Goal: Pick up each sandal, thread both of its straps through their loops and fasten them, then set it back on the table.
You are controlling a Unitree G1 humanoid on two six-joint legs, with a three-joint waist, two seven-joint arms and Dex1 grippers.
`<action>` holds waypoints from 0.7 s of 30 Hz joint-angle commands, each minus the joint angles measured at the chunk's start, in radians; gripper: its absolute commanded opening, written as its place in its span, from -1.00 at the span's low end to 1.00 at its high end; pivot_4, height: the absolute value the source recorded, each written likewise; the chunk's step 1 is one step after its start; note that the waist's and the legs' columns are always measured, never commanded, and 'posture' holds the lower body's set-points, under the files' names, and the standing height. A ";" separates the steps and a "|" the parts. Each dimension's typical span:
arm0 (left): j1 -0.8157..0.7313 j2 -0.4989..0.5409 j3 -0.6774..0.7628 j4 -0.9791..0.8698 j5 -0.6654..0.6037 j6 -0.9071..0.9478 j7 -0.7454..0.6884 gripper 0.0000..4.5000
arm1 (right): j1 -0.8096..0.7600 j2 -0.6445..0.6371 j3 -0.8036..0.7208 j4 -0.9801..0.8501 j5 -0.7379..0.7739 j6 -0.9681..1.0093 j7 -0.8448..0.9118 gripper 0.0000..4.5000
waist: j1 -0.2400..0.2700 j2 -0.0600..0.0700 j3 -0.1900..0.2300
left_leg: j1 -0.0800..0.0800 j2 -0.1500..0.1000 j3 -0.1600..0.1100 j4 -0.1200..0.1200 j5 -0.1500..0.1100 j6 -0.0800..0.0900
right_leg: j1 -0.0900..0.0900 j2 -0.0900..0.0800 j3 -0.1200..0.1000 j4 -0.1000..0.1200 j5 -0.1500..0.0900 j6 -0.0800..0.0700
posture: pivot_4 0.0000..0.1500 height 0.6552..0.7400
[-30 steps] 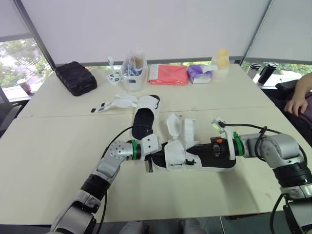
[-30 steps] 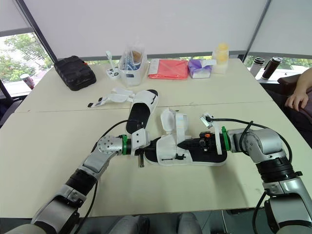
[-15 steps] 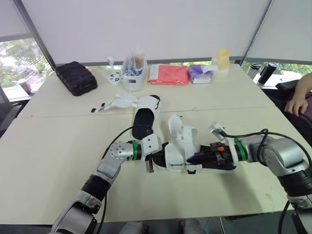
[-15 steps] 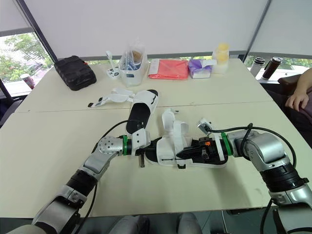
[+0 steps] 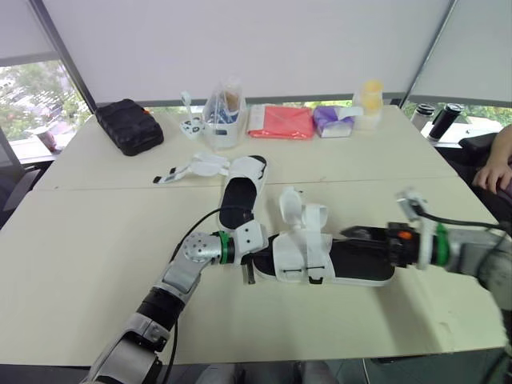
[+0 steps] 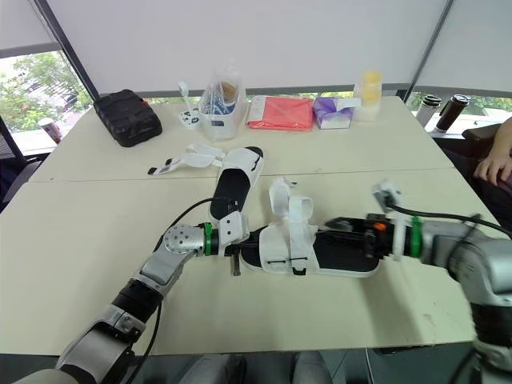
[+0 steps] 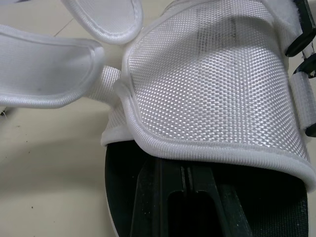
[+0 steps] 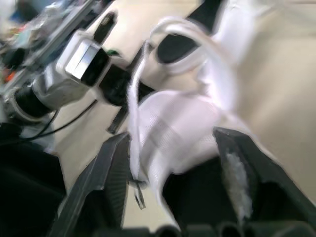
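The sandal (image 5: 352,268) lies on its sole in the middle of the table (image 5: 80,264), nearer the near edge, with its toe toward my left arm and its heel toward my right. A white mesh upper (image 5: 302,258) covers its front half and the black footbed (image 5: 360,260) lies bare behind that. One strap stands up loose from the far side of the upper, unfastened; the other arches over the upper to the near side.

My left gripper (image 7: 186,182) is at the toe end, pushed in under the upper. In the left wrist view its fingers (image 7: 163,192) lie pressed together over the footbed. I cannot tell whether they pinch any part of the sandal.

My right gripper (image 5: 360,235) reaches in from the heel end and hangs over the bare footbed, pointing at the upper. Its fingers (image 8: 116,177) are spread apart with nothing between them. The right wrist view is blurred, so I cannot tell whether a fingertip touches the upper.

The other sandal (image 5: 240,200) lies flat just beyond the first, toward the far edge. Its own loose straps are splayed out on the table toward the left edge.

Along the far edge stand a black case (image 5: 130,126) by the left corner, then a clear tub (image 5: 222,116), a red pouch (image 5: 278,122), a purple pack (image 5: 332,120) and yellow cups (image 5: 369,94). A person's hand (image 5: 498,172) rests past the right edge.
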 commanded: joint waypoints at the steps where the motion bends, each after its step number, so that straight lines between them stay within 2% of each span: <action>1: 0.013 -0.006 -0.038 0.034 0.027 0.001 -0.022 -1.00 | 0.182 0.012 -0.131 -0.206 0.117 0.079 -0.049 0.24 | 0.002 0.000 0.000 | 0.000 0.000 0.000 0.000 0.000 0.000 | 0.000 0.000 0.000 0.000 0.000 0.000 | 1.00 1.00; 4: 0.009 -0.012 -0.041 0.043 0.027 -0.006 -0.027 -1.00 | 0.284 0.065 -0.153 -0.303 0.187 0.103 -0.116 0.24 | 0.005 0.000 0.000 | 0.000 0.001 0.000 0.000 0.000 0.001 | 0.000 0.000 0.000 0.000 0.000 0.000 | 1.00 1.00; 8: -0.003 -0.024 -0.045 0.061 0.030 -0.014 -0.029 -1.00 | 0.349 0.156 -0.077 -0.355 0.168 0.060 -0.212 0.24 | 0.006 0.000 -0.001 | 0.001 0.001 0.001 0.001 0.000 0.001 | 0.002 0.000 0.000 0.000 0.000 0.001 | 1.00 1.00; 21: -0.014 -0.032 -0.042 0.075 0.033 -0.018 -0.038 -1.00 | 0.288 0.209 0.051 -0.235 0.104 -0.054 -0.283 0.24 | 0.012 0.000 -0.001 | 0.001 0.000 0.001 0.001 0.000 0.001 | 0.002 0.000 0.000 0.000 0.000 0.001 | 1.00 1.00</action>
